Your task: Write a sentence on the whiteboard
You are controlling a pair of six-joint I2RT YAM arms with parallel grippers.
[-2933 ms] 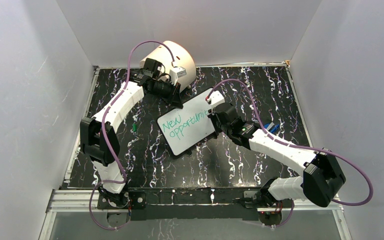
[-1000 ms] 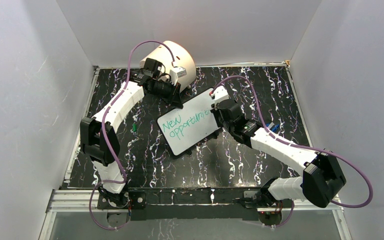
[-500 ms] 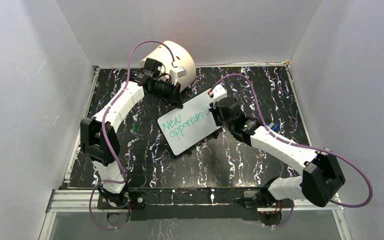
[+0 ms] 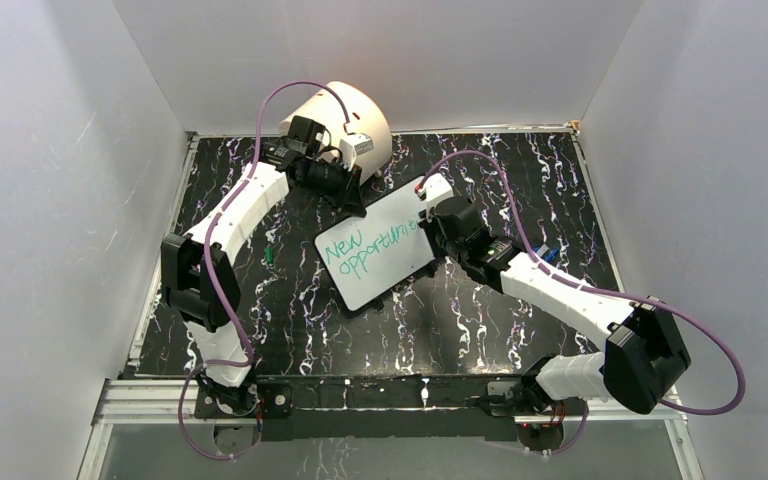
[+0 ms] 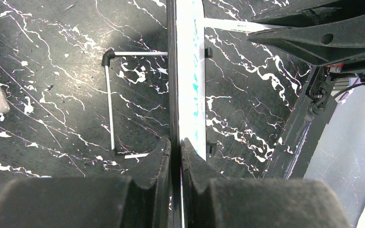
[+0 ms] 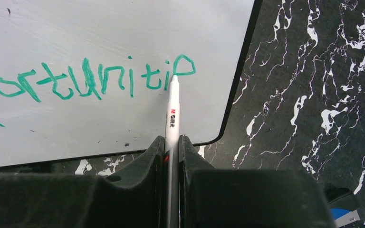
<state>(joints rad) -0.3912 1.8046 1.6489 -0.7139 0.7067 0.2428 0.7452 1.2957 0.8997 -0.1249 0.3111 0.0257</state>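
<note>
Location type: robotics laboratory test cell. Identifying features: plain white panels enclose the worktop on three sides, forming a booth. The worktop surface is black with white veining. An aluminium extrusion rail spans the near edge and carries the bases of the left arm and the right arm, mounted side by side. Purple cables run exposed along both arms
</note>
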